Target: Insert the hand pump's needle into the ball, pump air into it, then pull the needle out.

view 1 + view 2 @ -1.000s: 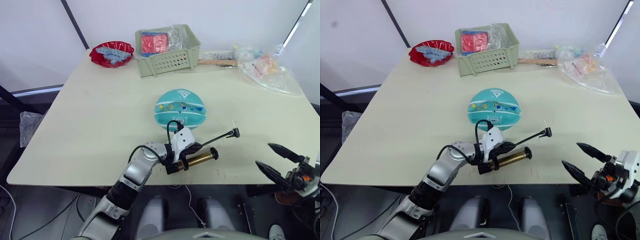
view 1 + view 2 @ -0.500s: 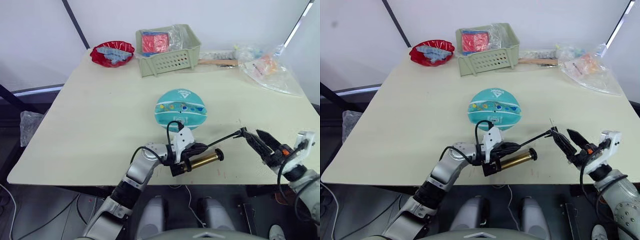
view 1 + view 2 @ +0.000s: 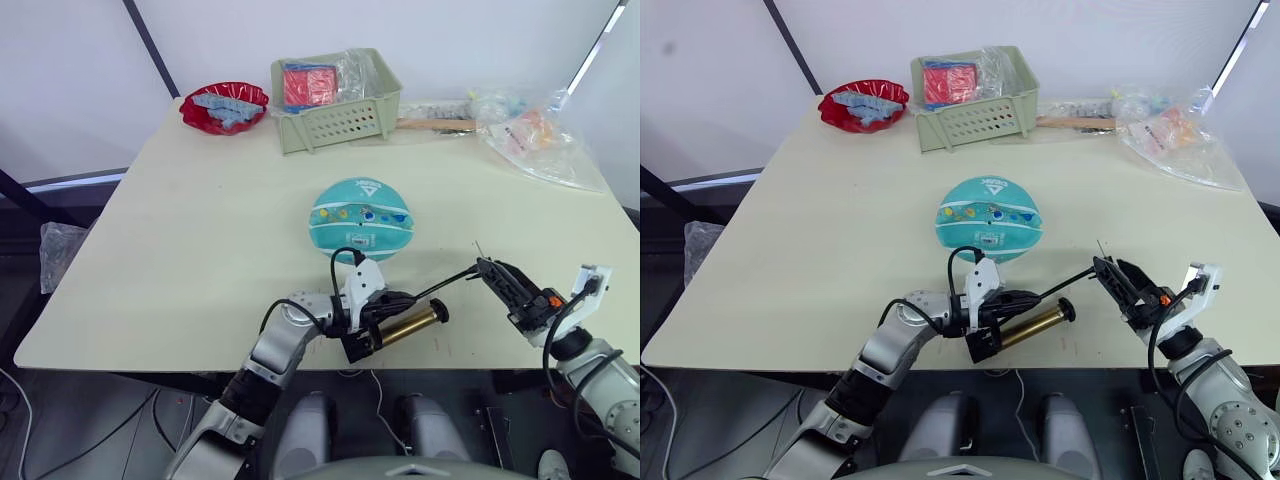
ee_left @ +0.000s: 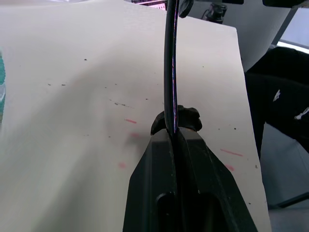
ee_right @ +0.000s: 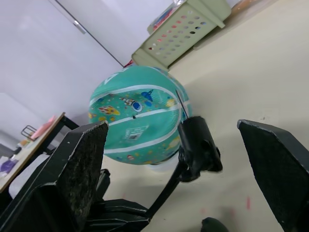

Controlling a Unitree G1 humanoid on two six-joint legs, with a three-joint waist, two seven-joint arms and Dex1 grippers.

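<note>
The teal ball with white seams and cartoon prints rests mid-table. Just in front of it, my left gripper is shut on the hand pump, gripping its thin black hose above the gold barrel. The hose runs out to my right and ends in a black fitting with the thin needle sticking up, clear of the ball. My right gripper is open, with one finger on each side of that fitting and a gap left around it.
At the table's back stand a green basket with a red packet, a red bowl and crinkled plastic bags beside a wooden stick. The table's front edge runs just below the pump.
My right gripper moved across from the table's front right edge and closed in on the hose tip, now straddling the fitting. The left gripper kept hold of the pump, barely shifting.
</note>
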